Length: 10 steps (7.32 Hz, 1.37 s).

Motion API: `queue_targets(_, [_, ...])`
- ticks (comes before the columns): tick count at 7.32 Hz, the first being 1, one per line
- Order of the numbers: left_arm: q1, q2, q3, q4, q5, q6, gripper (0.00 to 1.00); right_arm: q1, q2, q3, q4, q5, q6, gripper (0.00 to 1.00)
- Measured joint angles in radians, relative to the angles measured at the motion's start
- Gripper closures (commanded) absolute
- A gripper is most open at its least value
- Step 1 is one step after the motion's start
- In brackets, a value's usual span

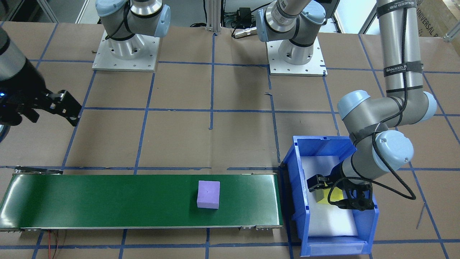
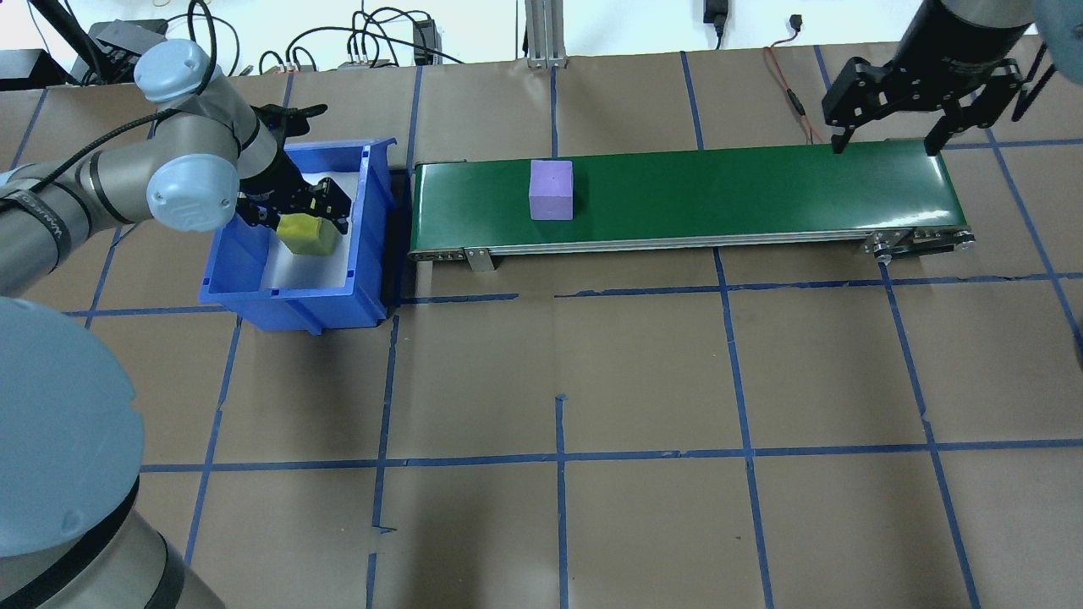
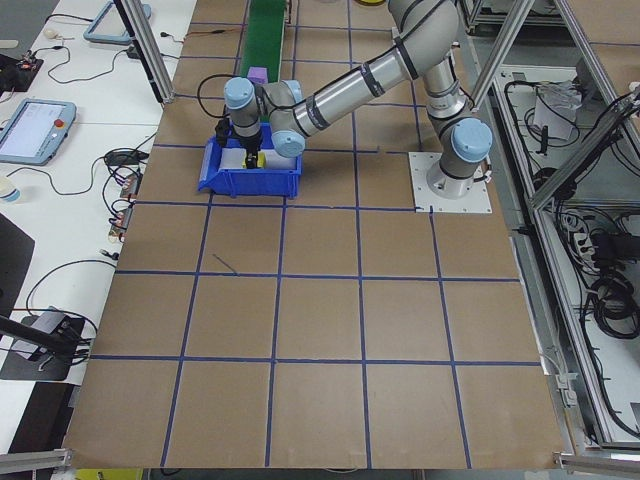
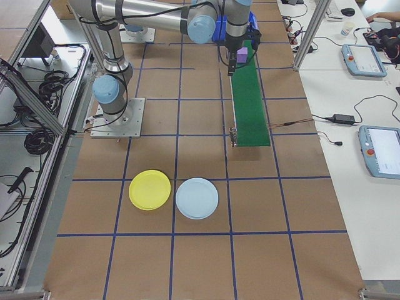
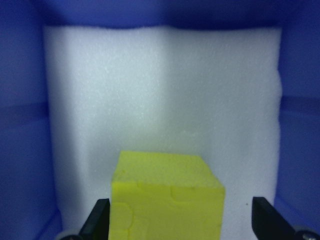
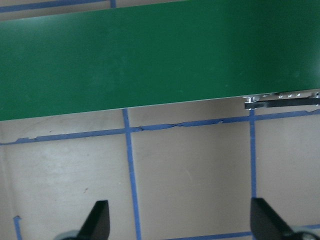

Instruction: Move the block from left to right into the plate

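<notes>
The left gripper (image 2: 296, 211) straddles the yellow block (image 2: 306, 234) in the bin (image 2: 376, 216), fingers spread, not yet clamped. The right gripper (image 2: 884, 139) waits open over the belt's (image 2: 761, 190) far end. The purple block (image 2: 551, 189) rides the belt. Both plates (image 4: 197, 198) sit bare; all deliveries remain.

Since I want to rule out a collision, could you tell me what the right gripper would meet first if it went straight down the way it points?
Probably the paper-covered table just beside the green conveyor belt's end, since the right gripper looks down with open fingers over bare paper. Depth is unclear.
</notes>
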Motion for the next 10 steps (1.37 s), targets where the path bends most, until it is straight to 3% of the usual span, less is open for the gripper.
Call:
queue_targets(1, [0.000,-0.005,-0.007,0.030,0.009,0.006,0.83,-0.052,0.026,0.003,-0.022,0.000,-0.075,0.00])
queue_targets(3, [0.000,0.012,0.036,0.052,0.014,0.004,0.85,-0.122,0.084,0.009,-0.077,0.020,-0.172,0.00])
queue_targets(5, [-0.017,0.080,0.118,0.029,0.006,-0.022,0.85,-0.138,0.144,0.009,-0.118,0.109,-0.206,0.00])
queue_targets(8, [-0.202,0.188,0.152,0.009,-0.002,-0.185,0.85,-0.140,0.202,0.012,-0.178,0.160,-0.250,0.00])
queue_targets(10, [-0.278,0.134,0.138,0.035,-0.025,-0.265,0.84,-0.140,0.210,0.013,-0.183,0.168,-0.251,0.00])
